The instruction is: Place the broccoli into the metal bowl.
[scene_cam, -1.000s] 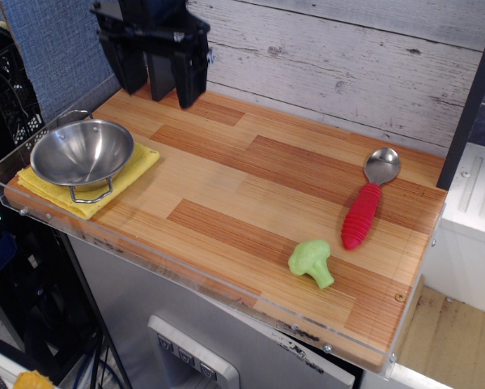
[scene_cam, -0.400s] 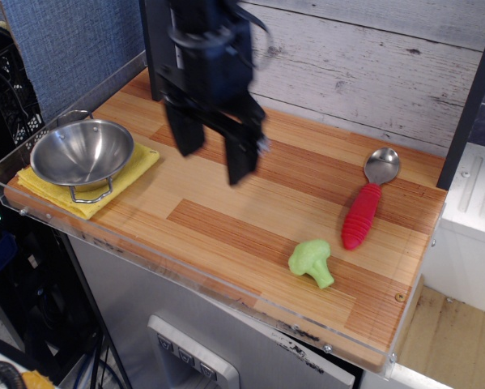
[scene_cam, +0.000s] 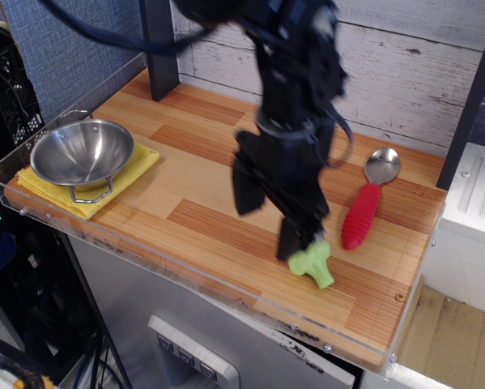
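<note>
Broccoli, small light-green toy floret (scene_cam: 311,262), lies ungrabbed lower right; my black gripper (scene_cam: 268,217) hovers spread above it, shiny steel bowl (scene_cam: 82,152) far left waiting.

- broccoli (scene_cam: 313,262): pale light green all over, head and stalk alike.
- metal bowl (scene_cam: 82,151): bright silver steel, grey reflections inside.
- cloth (scene_cam: 142,164) under the bowl: plain yellow.
- spoon (scene_cam: 368,199): red ribbed handle, silver-grey bowl end.
- table top (scene_cam: 202,178): wood strips in alternating honey and reddish-brown bands, fine grain lines.
- gripper (scene_cam: 274,217): black, arm above it black as well.
- back wall (scene_cam: 404,73): whitewashed grey planks, weathered streaks.
- panel (scene_cam: 60,44) at left: blue-grey woven texture.
</note>
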{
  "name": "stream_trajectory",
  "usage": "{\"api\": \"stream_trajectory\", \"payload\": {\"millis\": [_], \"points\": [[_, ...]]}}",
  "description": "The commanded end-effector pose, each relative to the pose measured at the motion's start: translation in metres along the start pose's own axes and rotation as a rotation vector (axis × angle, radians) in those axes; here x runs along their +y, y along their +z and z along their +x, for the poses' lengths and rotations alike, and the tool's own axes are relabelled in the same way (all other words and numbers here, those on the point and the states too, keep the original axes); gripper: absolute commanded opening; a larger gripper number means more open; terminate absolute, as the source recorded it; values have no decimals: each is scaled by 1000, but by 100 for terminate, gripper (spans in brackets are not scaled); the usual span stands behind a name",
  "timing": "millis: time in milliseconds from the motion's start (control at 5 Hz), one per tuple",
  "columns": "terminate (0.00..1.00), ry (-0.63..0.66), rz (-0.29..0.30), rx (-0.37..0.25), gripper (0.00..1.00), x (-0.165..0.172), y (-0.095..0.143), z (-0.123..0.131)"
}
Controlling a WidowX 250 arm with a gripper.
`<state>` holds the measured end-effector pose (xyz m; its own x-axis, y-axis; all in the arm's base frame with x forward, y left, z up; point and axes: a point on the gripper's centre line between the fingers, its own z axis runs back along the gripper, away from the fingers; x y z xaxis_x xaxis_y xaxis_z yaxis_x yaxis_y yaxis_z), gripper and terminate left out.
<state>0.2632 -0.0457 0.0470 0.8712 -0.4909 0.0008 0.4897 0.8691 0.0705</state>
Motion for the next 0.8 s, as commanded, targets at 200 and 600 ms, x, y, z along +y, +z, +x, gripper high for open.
{"api": "stream_trajectory", "payload": {"millis": [200,600], "points": [[0,-85,-18,-7,100,-27,-15,6],[0,-79,-27,-3,100,-27,-19,7]]}}
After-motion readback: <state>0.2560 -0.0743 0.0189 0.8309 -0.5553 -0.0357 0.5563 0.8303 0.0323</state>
